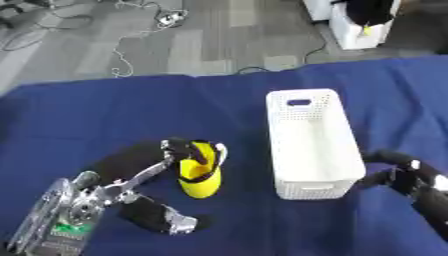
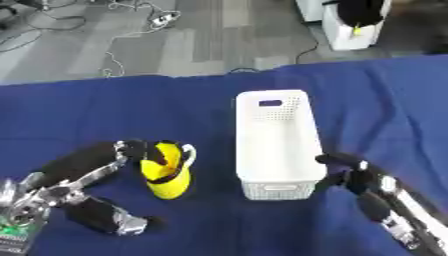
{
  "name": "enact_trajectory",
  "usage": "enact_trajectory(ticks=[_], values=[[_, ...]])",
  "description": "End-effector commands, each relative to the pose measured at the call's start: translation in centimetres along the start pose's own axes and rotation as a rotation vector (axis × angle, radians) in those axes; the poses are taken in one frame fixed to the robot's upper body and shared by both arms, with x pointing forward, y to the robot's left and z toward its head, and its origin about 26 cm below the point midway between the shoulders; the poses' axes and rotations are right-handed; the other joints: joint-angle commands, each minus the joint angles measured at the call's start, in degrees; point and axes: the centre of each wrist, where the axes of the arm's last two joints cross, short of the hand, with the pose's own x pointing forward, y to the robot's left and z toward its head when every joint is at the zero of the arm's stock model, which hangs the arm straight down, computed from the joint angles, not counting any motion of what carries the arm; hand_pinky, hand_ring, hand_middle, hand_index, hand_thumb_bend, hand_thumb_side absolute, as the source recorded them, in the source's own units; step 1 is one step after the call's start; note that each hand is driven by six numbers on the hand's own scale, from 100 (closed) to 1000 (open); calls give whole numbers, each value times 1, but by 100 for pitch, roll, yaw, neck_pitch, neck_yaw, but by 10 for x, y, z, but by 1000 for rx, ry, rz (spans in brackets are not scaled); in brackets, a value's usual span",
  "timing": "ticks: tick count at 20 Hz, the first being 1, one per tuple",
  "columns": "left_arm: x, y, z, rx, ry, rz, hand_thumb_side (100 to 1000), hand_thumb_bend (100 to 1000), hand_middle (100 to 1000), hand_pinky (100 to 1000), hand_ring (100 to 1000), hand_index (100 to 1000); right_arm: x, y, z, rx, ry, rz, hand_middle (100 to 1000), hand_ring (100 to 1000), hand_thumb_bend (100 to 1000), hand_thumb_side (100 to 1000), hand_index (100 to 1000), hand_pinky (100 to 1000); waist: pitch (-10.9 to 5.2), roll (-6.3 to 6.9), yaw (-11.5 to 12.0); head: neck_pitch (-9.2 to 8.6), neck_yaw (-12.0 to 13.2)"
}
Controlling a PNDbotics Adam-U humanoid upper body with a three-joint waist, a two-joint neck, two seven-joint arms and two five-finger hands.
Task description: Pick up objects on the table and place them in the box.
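A yellow cup with a white handle [image 1: 201, 175] stands on the blue cloth left of the white perforated box [image 1: 312, 145]. My left hand [image 1: 180, 150] reaches in from the lower left, and its dark fingers curl over the cup's rim while the thumb is held lower, above the cloth. The box looks empty inside. My right hand [image 2: 357, 172] sits by the box's near right corner with its fingers bent, holding nothing.
The blue tablecloth [image 1: 105, 120] covers the whole table. Beyond its far edge lie grey floor, cables and a white cabinet [image 1: 359, 27].
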Motion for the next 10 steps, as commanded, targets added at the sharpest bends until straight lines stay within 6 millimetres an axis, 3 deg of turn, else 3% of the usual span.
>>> enact_trajectory(ticks=[1, 10], values=[[1, 8, 1, -14, -9, -25, 658, 579, 785, 787, 569, 828, 6, -2, -2, 9, -17, 18, 872, 706, 498, 801, 937, 816, -68, -35, -11, -21, 66], [0, 6, -2, -45, -9, -26, 627, 586, 766, 761, 542, 805, 6, -2, -2, 11, -18, 19, 871, 706, 497, 801, 937, 816, -59, -38, -24, 0, 66]])
